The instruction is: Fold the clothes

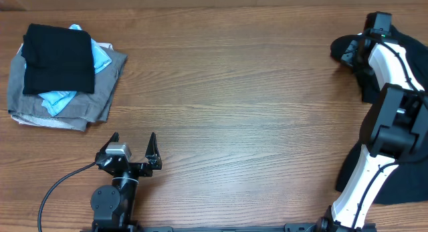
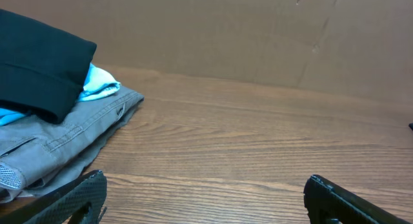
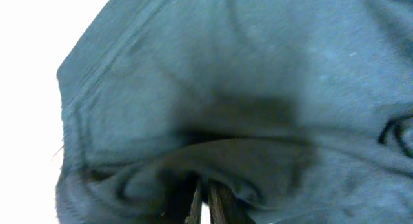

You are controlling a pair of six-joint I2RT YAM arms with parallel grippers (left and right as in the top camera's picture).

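Left pincer [image 1: 134,142]: released, jaws spread wide, near left, above worktop [image 1: 241,105].
Right pincer [image 1: 353,53]: clenched on black T-shirt [image 1: 341,45], far right.
Position of black T-shirt: bunched at far-right worktop edge, fabric pinched between fingers [image 3: 219,204].
Pile, far left: folded black garment [image 1: 59,58] on top, light-blue garment [image 1: 57,99] between, grey garment [image 1: 80,111] beneath.

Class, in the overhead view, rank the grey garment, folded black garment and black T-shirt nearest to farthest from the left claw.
From the left claw:
1. Grey garment, left side, bottom layer.
2. Folded black garment, atop the grey one.
3. Black T-shirt, far right.
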